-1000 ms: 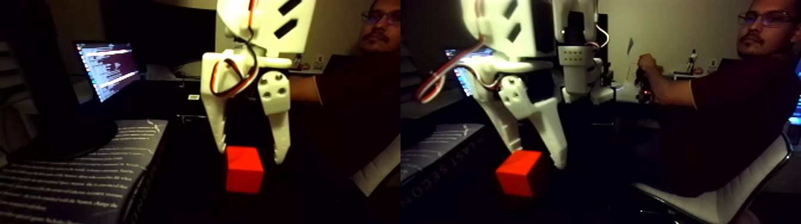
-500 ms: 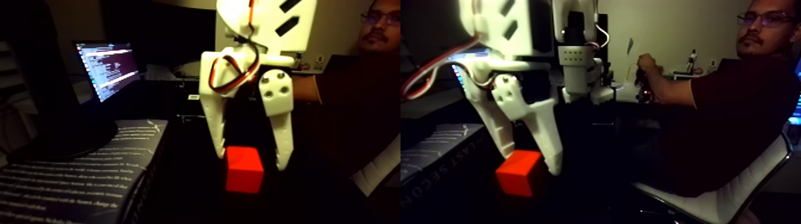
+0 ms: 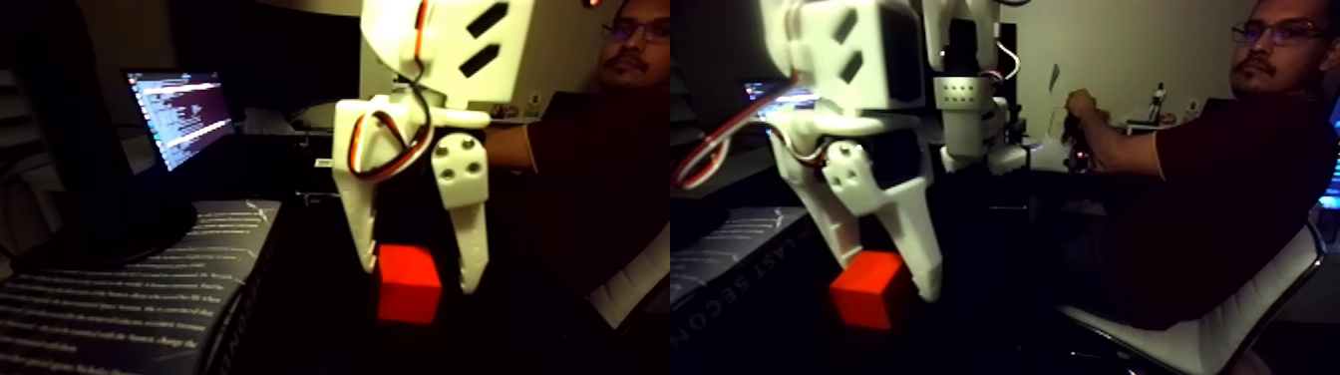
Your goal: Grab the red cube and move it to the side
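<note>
In the fixed view's left half, your end effector hangs with fingers spread apart, straddling the red cube, which sits on the dark tabletop just right of the book. In the right half, the cube lies between the fingertips; the right finger appears to overlap its edge, contact unclear.
</note>
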